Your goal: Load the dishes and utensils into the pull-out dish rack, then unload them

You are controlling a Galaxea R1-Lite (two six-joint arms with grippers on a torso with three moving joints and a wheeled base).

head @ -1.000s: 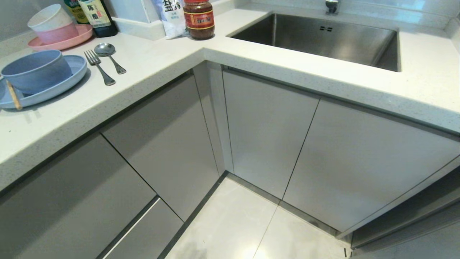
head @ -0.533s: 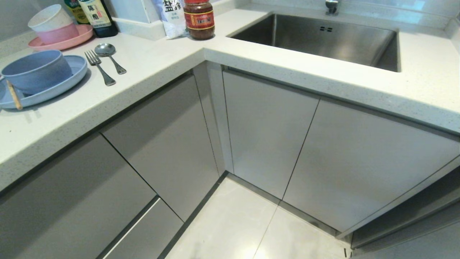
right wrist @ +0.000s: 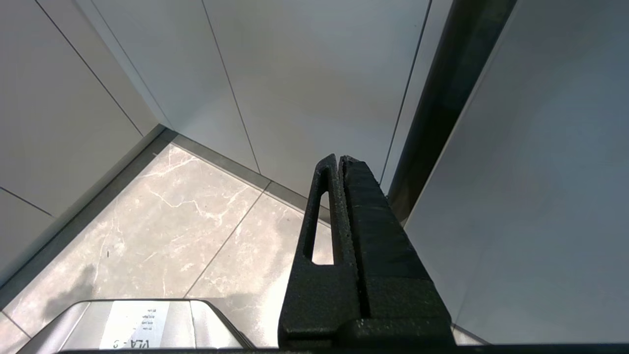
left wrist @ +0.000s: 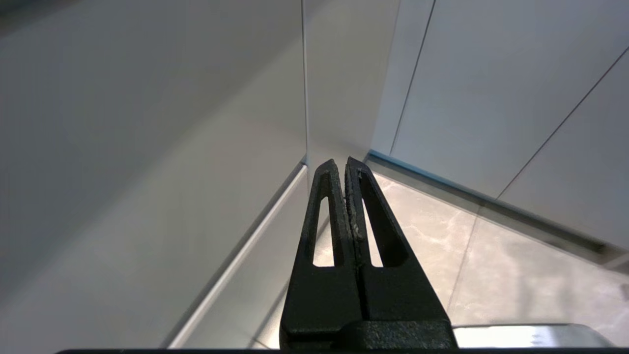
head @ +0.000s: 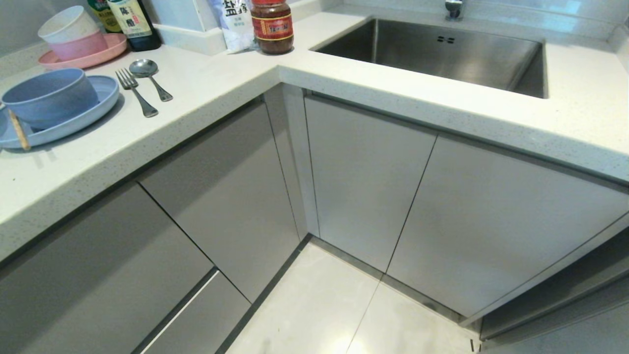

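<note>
A blue-grey bowl sits in the light-blue plate on the counter at far left. Wooden chopsticks lie on the plate's near rim. Beside the plate lie a fork and a spoon. Of the pull-out dish rack only a narrow pale-grey front panel shows, pushed in flush at the cabinet corner; its basket is hidden. Neither arm is in the head view. My left gripper hangs shut and empty near the floor, pointing at that corner. Also low, my right gripper is shut and empty.
A pink plate with stacked pink and white bowls stands at the back left, with bottles, a bag and a jar behind. A steel sink lies at the right. Grey cabinet doors ring the tiled floor.
A faint shadow on the floor at the lower edge of the head view has faded. The dishes, utensils and cabinet fronts have not moved.
</note>
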